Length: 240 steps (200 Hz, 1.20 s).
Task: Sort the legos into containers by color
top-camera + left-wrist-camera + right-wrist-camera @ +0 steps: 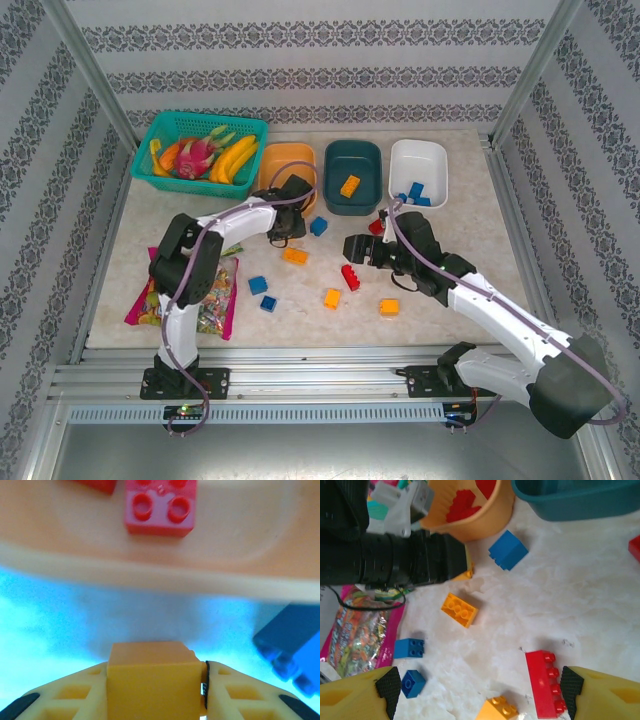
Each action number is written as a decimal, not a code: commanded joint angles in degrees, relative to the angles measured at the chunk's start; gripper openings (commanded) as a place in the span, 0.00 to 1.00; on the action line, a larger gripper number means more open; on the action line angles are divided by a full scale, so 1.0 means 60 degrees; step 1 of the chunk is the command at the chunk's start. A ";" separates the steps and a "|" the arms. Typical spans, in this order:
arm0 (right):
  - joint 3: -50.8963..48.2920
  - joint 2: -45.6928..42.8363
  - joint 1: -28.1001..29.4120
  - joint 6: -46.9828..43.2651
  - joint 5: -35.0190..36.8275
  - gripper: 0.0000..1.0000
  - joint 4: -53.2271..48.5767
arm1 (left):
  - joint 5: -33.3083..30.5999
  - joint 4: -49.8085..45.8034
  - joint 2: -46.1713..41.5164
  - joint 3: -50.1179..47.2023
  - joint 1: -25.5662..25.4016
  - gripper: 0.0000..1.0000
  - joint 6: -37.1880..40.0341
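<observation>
The left jaws are clamped on an orange-yellow brick (152, 680), right in front of the near rim of the orange bowl (150, 575). Red bricks (160, 507) lie inside that bowl, and a blue cube (290, 645) sits just off to one side. I can't tell if the gripped brick is touching the tabletop (480, 230).

The right jaws stand wide apart with nothing between them, and a long red brick (545, 682) lies just beside one fingertip. An orange brick (459, 609) and two small blue bricks (410, 648) lie loose nearby, the blue ones next to the candy bag (360, 630).

Further back, the teal bowl (335, 170) holds one orange piece (350, 186) and the white bowl (420, 155) holds blue pieces (413, 192).
</observation>
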 commanded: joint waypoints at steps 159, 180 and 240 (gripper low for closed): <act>0.1124 -0.0532 -0.2800 0.1297 0.0365 0.85 0.0951 | 0.3380 -0.0339 0.4443 0.8962 -0.0504 0.34 0.0113; 0.0923 -0.0733 -0.2860 0.1345 0.0383 0.85 0.0846 | 0.3718 0.0364 0.4946 0.9089 -0.0533 0.34 -0.0045; 0.0628 -0.0977 -0.2916 0.1429 0.0416 0.85 0.0629 | 0.4014 0.0693 0.5941 0.9537 -0.0621 0.38 -0.0387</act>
